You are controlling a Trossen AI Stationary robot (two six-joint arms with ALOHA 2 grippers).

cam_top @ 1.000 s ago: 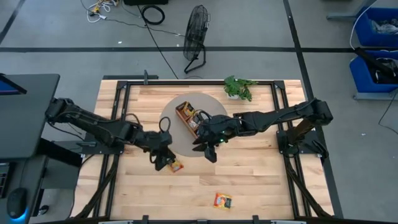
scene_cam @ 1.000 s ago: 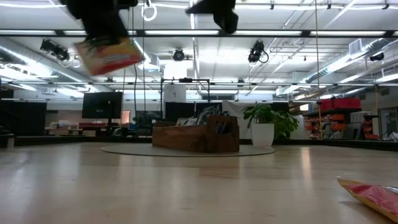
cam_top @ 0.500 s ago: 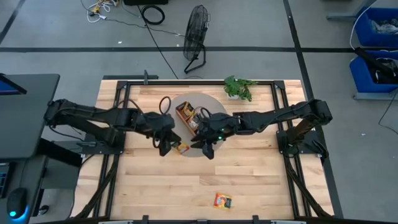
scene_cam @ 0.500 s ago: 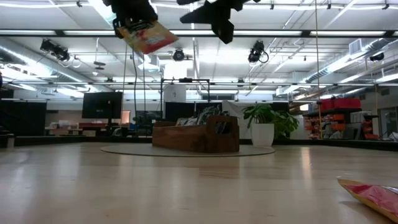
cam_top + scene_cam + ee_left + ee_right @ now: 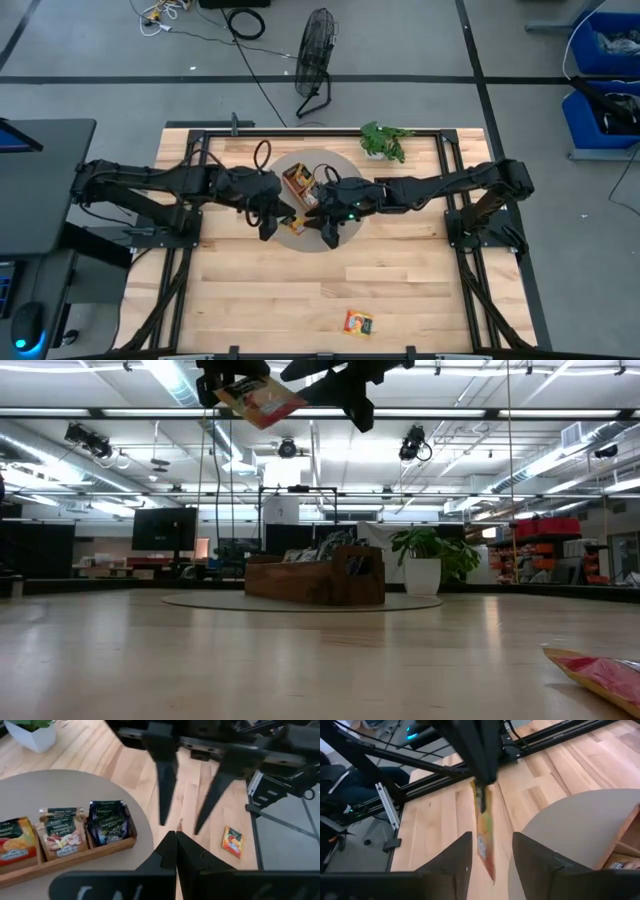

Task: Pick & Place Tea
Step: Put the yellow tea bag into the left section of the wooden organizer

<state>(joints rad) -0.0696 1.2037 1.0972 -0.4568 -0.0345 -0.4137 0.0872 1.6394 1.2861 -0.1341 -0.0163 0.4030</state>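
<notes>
While several sachets are sitting in the wooden tray [image 5: 70,851], the left gripper [image 5: 268,222] is gripping an orange sachet [image 5: 262,400] aloft; the right gripper [image 5: 331,233] is hovering agape; another sachet [image 5: 358,322] is lying near.

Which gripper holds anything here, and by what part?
Left gripper pinches an orange tea sachet by its top edge; right gripper is open, holding nothing.

One orange-yellow tea sachet [image 5: 483,834] hangs edge-down, pinched at its top by the left claw [image 5: 270,224], directly ahead of the right claw [image 5: 331,234], whose fingers stand parted. A second orange sachet [image 5: 358,322] lies flat on the desk, well apart from both claws. Further sachets [image 5: 61,831] stand upright, orange, beige and dark blue.
</notes>
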